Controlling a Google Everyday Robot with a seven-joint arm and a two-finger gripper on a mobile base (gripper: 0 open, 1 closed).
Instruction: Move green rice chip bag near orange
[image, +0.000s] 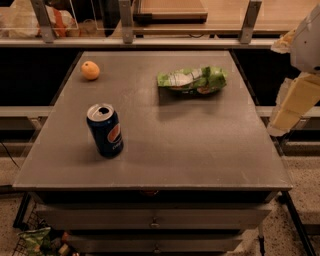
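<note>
The green rice chip bag (192, 80) lies flat on the grey table (200, 150), right of centre toward the back. The orange (90, 70) sits at the table's back left, well apart from the bag. My gripper (289, 111) hangs at the right edge of the camera view, beyond the table's right side. It is off to the right of the bag and a little nearer, and it holds nothing that I can see.
A blue Pepsi can (105, 130) stands upright, opened, on the left front part of the table. A rail with metal posts (126, 22) runs behind the table. Drawers (155, 217) sit below the front edge, and a wire basket (40, 242) is on the floor at the lower left.
</note>
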